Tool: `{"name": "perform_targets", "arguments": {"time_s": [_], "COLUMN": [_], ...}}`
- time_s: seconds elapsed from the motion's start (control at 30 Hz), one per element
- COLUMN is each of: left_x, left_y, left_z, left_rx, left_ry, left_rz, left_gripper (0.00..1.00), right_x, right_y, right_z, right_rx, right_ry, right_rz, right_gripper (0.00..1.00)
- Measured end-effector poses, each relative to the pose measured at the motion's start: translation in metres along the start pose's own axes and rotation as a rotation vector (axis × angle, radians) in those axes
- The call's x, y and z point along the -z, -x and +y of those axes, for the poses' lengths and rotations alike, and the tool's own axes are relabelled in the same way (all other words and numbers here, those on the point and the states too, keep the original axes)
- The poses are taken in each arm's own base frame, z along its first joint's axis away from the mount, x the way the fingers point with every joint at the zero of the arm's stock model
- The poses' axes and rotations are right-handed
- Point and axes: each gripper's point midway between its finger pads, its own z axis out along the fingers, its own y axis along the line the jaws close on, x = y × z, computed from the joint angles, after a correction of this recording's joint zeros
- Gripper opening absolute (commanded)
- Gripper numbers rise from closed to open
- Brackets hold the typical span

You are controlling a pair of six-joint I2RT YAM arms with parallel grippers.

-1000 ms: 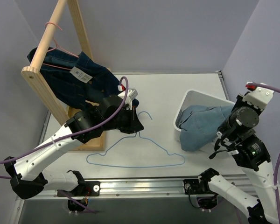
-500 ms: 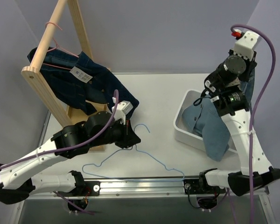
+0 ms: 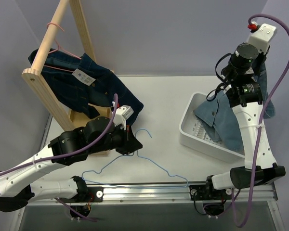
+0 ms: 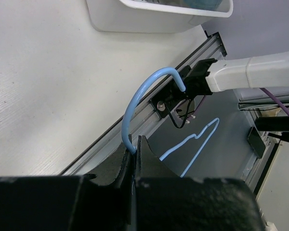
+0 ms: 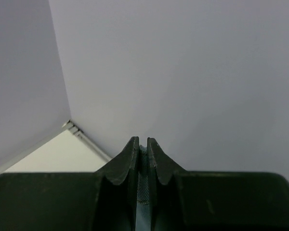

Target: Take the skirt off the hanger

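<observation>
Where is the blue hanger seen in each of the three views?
Top external: hanger lies low in the centre, hook at the left fingers.
Left wrist: hook in the centre, pinched.
Right wrist: not in it.
Shared landmark: white bin, top of left wrist.

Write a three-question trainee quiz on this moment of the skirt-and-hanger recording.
1. True or false: the left hand is shut on the blue hanger.
2. Which does the right hand hold? A) the blue hanger B) the light denim skirt C) nothing
3. Fill in: the skirt hangs partly into the white ____.

Key: 1 true. 2 B; a strip of cloth sits between the shut fingers. 3 bin.
</observation>
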Motion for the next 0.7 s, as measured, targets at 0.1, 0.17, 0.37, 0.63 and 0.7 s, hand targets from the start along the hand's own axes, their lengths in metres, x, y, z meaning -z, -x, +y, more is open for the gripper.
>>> {"name": "perform_targets", "arguments": {"time_s": [0.1, 0.17, 0.37, 0.63, 0.7], "left_x": [-0.001, -0.001, -0.004, -0.009, -0.01], "left_y": [-0.001, -0.001, -0.004, -0.001, 0.002], "left_z": [0.0, 0.0, -0.002, -0.005, -0.005], "left_rx": [-0.007, -0.01, -0.021, -0.037, -0.044], "left_ry": [0.0, -0.004, -0.011, -0.017, -0.01], "left_rz": [0.004, 0.006, 0.021, 0.011, 0.006], "left_gripper": [0.02, 0.02, 0.02, 0.02, 0.02], "right_x": [0.016, 0.041, 0.113, 0.155, 0.156], "right_y": [-0.035, -0.069, -0.132, -0.226, -0.225], "right_z": [0.01, 0.014, 0.004, -0.001, 0.004], "right_rx": [-0.023, -0.029, -0.196, -0.181, -0.149], "right_ry": [0.081, 0.16, 0.398, 0.485, 0.476], "right_rz": [0.053, 0.1, 0.228, 0.479, 0.525], "right_gripper": [0.0, 0.0, 0.0, 0.0, 0.06]}}
